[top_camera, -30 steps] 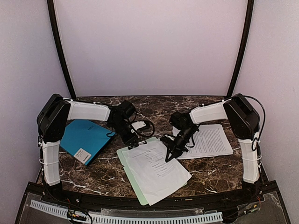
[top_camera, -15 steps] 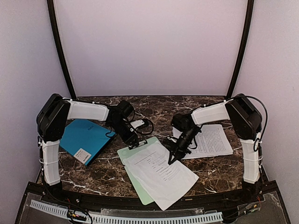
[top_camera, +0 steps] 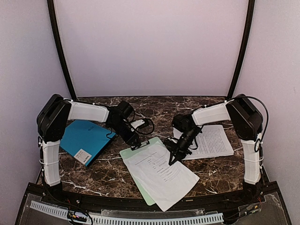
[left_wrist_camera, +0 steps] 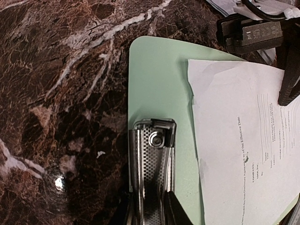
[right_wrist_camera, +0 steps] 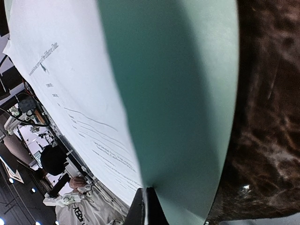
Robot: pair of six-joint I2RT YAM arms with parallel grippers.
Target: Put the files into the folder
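Files (top_camera: pixel 161 176) were both outside the folder (top_camera: pixel 86 138), which lay, apparently closed, to the left of the clipboard (left_wrist_camera: pixel 157 89) and only a short gap from it. The first sheet (top_camera: pixel 154 164) lay askew on the clipboard, its top corner just beside the metal clip (left_wrist_camera: pixel 152 168) and not under it. The second sheet (top_camera: pixel 213 140) lay on the table (top_camera: pixel 103 173) right of the clipboard.

The left gripper (top_camera: pixel 134 143) was closed narrowly about the metal clip. The right gripper (top_camera: pixel 172 158) was pinched thin on the first sheet's edge at the clipboard's right side.

That pinch looked slight, so a quick pull might have slipped off or creased the paper. If the clip had snapped down, it might have caught the corner and torn it. The left arm stood between clipboard and folder, so a carry across risked a collision. A closed folder would have refused the sheet.
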